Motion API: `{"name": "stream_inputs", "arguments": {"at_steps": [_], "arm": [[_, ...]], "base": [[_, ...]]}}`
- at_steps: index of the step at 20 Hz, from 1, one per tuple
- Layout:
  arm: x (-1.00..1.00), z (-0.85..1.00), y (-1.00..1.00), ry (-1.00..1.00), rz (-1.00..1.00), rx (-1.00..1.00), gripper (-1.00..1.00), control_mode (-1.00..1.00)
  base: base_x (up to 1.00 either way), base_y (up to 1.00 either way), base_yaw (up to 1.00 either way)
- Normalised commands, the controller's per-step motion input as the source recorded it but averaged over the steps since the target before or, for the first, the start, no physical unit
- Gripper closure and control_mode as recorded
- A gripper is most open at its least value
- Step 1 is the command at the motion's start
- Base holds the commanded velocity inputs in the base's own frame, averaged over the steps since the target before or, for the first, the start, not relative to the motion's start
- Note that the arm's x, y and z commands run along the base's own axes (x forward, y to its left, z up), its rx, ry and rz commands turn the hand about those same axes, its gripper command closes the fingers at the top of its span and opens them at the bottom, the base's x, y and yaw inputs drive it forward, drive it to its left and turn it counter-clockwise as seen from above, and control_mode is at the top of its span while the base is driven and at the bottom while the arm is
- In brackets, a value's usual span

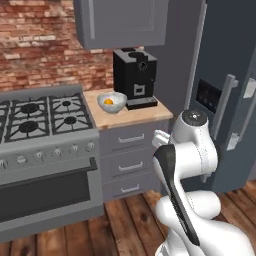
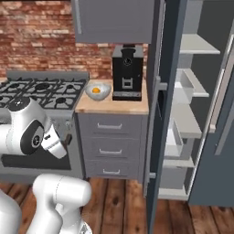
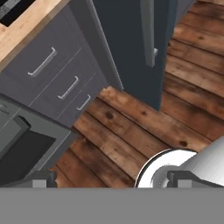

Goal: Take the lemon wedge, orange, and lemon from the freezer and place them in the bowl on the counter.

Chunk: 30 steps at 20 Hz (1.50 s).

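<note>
The speckled whitish bowl [image 1: 118, 98] [image 2: 104, 87] stands on the wood counter [image 1: 131, 116] [image 2: 114, 106] [image 3: 27, 25] beside the stove. A small round orange [image 1: 108, 101] [image 2: 95, 90] lies inside it. To the right, the dark freezer [image 1: 235, 100] [image 2: 160, 68] has its door swung open, baring grey shelves [image 2: 194, 45] and white drawers [image 2: 173, 141] with no fruit showing. The lemon and the lemon wedge are out of view. My gripper [image 3: 116, 180] is open and empty, held low over the wood floor in front of the drawers and the freezer door [image 3: 127, 39].
A black coffee machine [image 1: 135, 77] [image 2: 127, 71] sits on the counter right of the bowl. The gas stove [image 1: 42, 117] [image 2: 43, 91] with its oven fills the left. Grey drawers [image 1: 131, 162] [image 2: 111, 148] [image 3: 52, 72] lie under the counter, a wall cupboard [image 1: 122, 22] above.
</note>
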Motion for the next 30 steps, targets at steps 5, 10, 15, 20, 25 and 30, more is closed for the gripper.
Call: {"name": "stream_inputs", "arguments": {"at_steps": [5,10,15,20,25,30], "arm": [[0.00,0.00,0.00,0.00,0.00,0.00,-1.00,1.00],[0.00,0.00,0.00,0.00,0.00,0.00,-1.00,1.00],[0.00,0.00,0.00,0.00,0.00,0.00,-1.00,1.00],[0.00,0.00,0.00,0.00,0.00,0.00,-1.00,1.00],[0.00,0.00,0.00,0.00,0.00,0.00,-1.00,1.00],[0.00,0.00,0.00,0.00,0.00,0.00,-1.00,1.00]], "base": [[-0.55,-0.01,-0.06],[-0.42,-0.44,-0.10],[-0.15,-0.85,-0.06],[-0.04,-1.00,-0.02],[-0.56,-0.88,-0.01],[-0.45,-0.86,-0.01]]}}
